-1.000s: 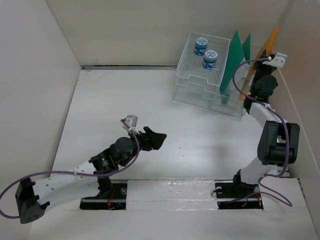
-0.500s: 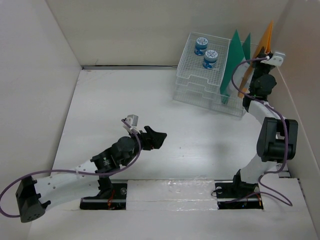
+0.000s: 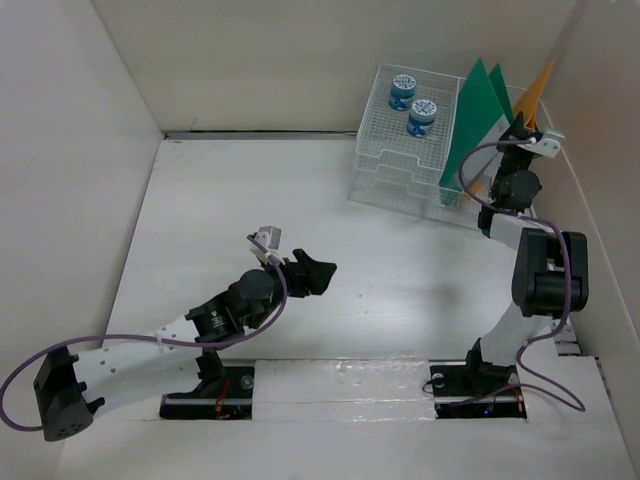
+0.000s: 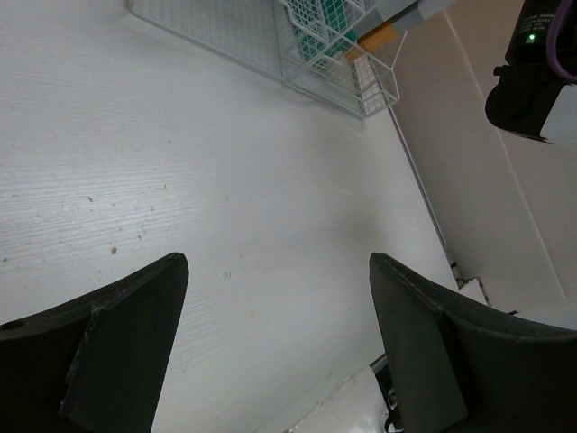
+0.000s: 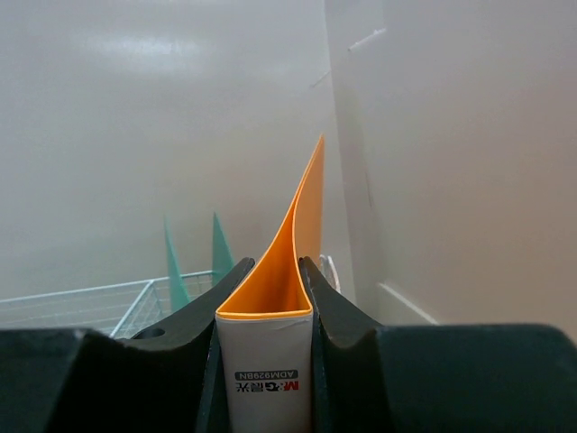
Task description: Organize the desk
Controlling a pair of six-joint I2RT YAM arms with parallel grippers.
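The desk is a wide white tabletop. My right gripper is shut on an orange folder with a white spine label, holding it upright at the right end of the clear wire-mesh rack; its orange tip rises above the gripper. Two green folders stand in the rack beside it, and their tips show in the right wrist view. My left gripper is open and empty above the bare desk middle.
Two blue-and-white jars sit on the rack's top tray. Beige wall panels close the desk on the left, back and right; the right wall is close to my right arm. The rack's corner shows in the left wrist view.
My right gripper has drawn back and lowered with the orange folder, which now leans more to the right. The left green folder leans more to the right. My left gripper has crept slightly right.
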